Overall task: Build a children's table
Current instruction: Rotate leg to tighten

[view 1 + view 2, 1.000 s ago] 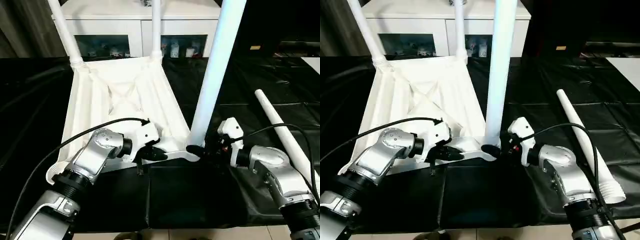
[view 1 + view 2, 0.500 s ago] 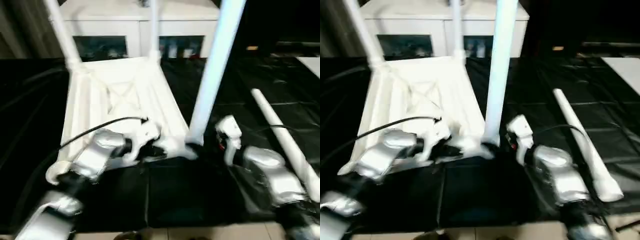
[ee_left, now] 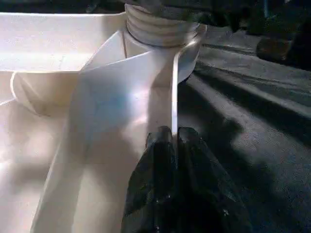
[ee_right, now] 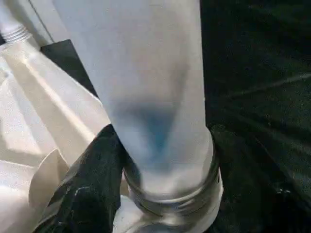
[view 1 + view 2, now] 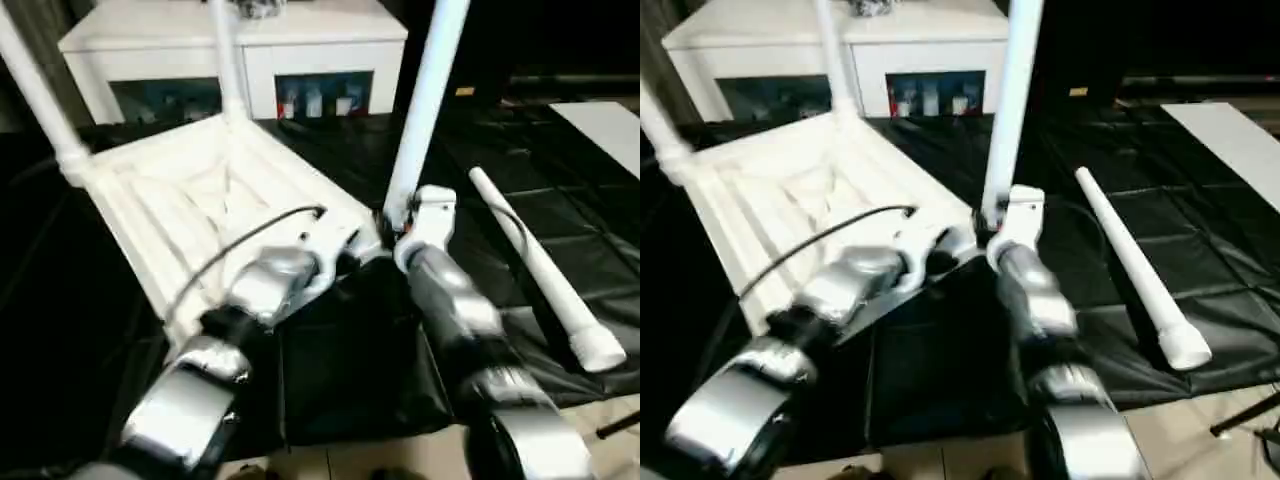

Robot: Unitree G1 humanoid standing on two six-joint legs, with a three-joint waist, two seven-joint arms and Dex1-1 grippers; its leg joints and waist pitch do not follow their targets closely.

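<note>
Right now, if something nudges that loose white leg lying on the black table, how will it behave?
The loose leg is a round tapered tube lying flat, so it would probably roll, curving toward its narrow end. It looks like hollow plastic, likely light and stiff. It lies near the black table's edge, so it might drop off.

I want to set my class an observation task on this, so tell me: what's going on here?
A humanoid robot is putting together a small white children's table, which lies upside down on a black-covered work table. Three legs stand in its corner sockets. The left gripper pinches the top's thin rim beside the near corner, while the right gripper is at the base of the near leg. A fourth leg lies loose alongside.
</note>
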